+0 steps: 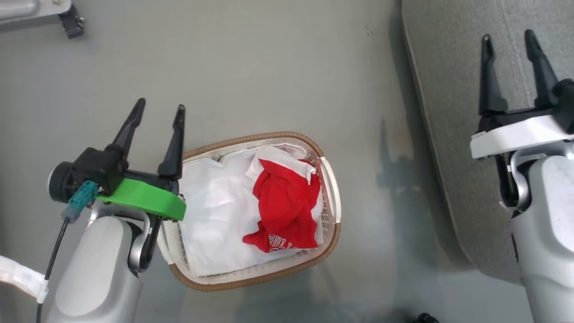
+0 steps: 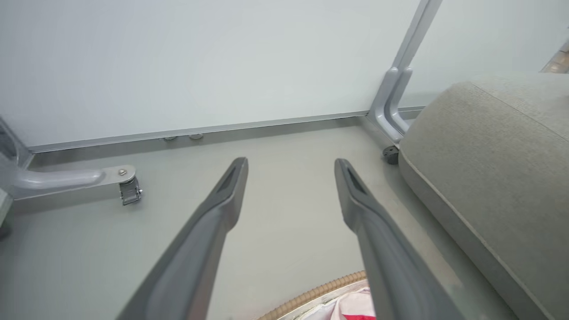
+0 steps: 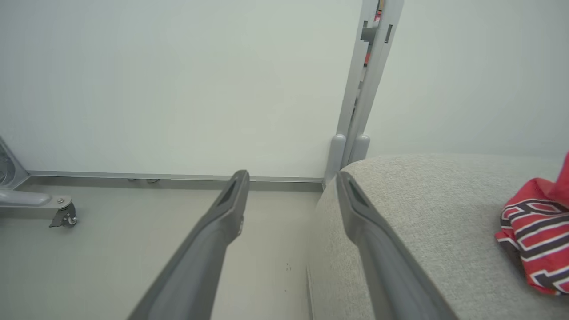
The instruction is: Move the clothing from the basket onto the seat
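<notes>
My left gripper (image 1: 161,106) hangs open and empty at the centre-left of the head view. Its two dark fingers are spread over the bare floor beyond the upper left of the oval white perforated plastic basket (image 1: 251,137) with the brown woven rim. My right gripper (image 1: 507,36) is open and empty too, at the upper right, with its fingers over the large grey fabric-upholstered seat (image 1: 448,89). At the right edge of the right wrist view a striped red garment (image 3: 533,249) of soft cloth lies on that cushion, so I judge part of the job done.

What remains is the crumpled red jersey of soft fabric (image 1: 287,202), with white trim and lettering. It is bunched in the right half of the basket, in the middle of the head view, on top of the plain white sheet (image 1: 210,211) that lines it. The basket stands on the pale grey floor (image 1: 269,67), apart from the seat.

The next step, as I read it, is reaching in for that jersey. To do it well I'd come down over the highest red fold near the centre of the bunch, fingers wide, and close only on red cloth. The white trim at the top lies right against the liner, and a pinch there could drag the sheet out as well. Soft fabric will trail, so I'd lift high enough to clear the rim before swinging toward the seat. I'd also keep off the basket wall so it doesn't tip or slide.
</notes>
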`<state>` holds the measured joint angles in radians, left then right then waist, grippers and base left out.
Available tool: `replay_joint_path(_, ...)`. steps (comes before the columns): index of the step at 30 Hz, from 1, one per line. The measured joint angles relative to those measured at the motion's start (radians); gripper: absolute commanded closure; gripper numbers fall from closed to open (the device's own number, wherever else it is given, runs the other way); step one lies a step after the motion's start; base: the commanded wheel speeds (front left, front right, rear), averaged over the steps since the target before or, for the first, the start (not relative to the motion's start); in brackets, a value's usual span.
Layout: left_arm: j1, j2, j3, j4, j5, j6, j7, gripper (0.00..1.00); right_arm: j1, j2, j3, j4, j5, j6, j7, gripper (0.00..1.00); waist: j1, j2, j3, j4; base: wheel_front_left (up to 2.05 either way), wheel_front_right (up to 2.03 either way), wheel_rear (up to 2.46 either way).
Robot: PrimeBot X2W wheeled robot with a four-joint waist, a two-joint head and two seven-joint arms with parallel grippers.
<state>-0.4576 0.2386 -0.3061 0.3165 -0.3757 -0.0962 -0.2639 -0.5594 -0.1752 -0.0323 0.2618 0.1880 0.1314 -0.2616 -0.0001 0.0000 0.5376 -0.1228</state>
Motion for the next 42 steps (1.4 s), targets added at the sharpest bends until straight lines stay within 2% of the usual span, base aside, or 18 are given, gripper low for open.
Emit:
replay_joint_path(9,0.049,-0.072,0.196,0.062,0.085,-0.013,0.0,0.0,0.022,0.038,0.105,0.026,-0.043,0.0,0.0,0.0,0.0,0.0,-0.076,0.059,0.0,0.0,0.0)
replay_joint_path(19,0.12,-0.131,0.336,0.112,0.166,-0.026,0.0,0.0,0.095,0.072,0.133,0.053,-0.077,0.0,0.0,0.0,0.0,0.0,-0.17,0.085,0.0,0.0,0.0)
replay_joint_path(31,0.201,-0.172,0.425,0.124,0.215,-0.031,0.0,0.0,0.19,0.103,0.126,0.094,-0.068,0.0,0.0,0.0,0.0,0.0,-0.283,0.079,0.0,0.0,0.0)
replay_joint_path(42,0.278,-0.187,0.437,0.096,0.236,-0.032,0.0,0.0,0.276,0.121,0.117,0.1,-0.046,0.0,0.0,0.0,0.0,0.0,-0.369,0.076,0.0,0.0,0.0)
